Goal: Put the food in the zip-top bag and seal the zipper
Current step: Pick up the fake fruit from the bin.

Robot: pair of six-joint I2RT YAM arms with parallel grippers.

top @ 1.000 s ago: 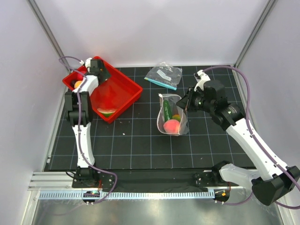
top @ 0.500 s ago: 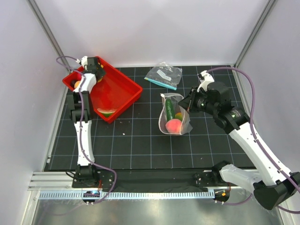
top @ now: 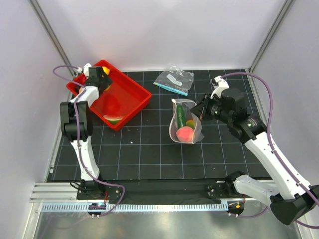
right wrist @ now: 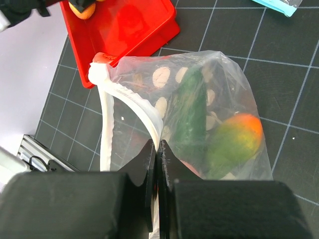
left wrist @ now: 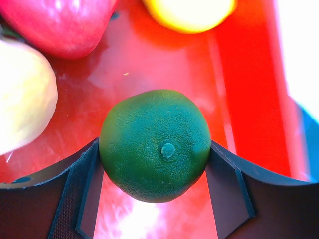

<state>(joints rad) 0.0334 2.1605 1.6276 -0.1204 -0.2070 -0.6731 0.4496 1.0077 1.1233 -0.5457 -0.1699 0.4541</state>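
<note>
**Top view:** the left claw (top: pixel 101 75) is seen down in the far-left corner of the red tray (top: pixel 134 94), which is set far left on the tabletop (top: pixel 149 149). The zip-top bag (top: pixel 192 135) is placed mid-tabletop. A long green piece (top: pixel 178 117) and a pink peach (top: pixel 184 133) are seen inside it. The right claw (top: pixel 199 110) is set on the bag's right rim. A small pouch (top: pixel 173 79) with a teal strip is laid farther back, apart from the bag.

**Left wrist view:** a round green fruit (left wrist: pixel 155 134) is seated between the fingers (left wrist: pixel 75 194). Both inner faces are laid against its sides, so the claw is clamped on it. A red piece (left wrist: pixel 60 25), a yellow piece (left wrist: pixel 189 12) and a pale piece (left wrist: pixel 20 94) are seen beyond it in the tray, none touching it.

**Right wrist view:** the claw tips are pressed together on the zipper (right wrist: pixel 130 102), and the pale strip is pinched between them. The bag mouth is seen unsealed. The long green piece and a rounded green-orange piece (right wrist: pixel 232 142) are seen through the dotted film.
</note>
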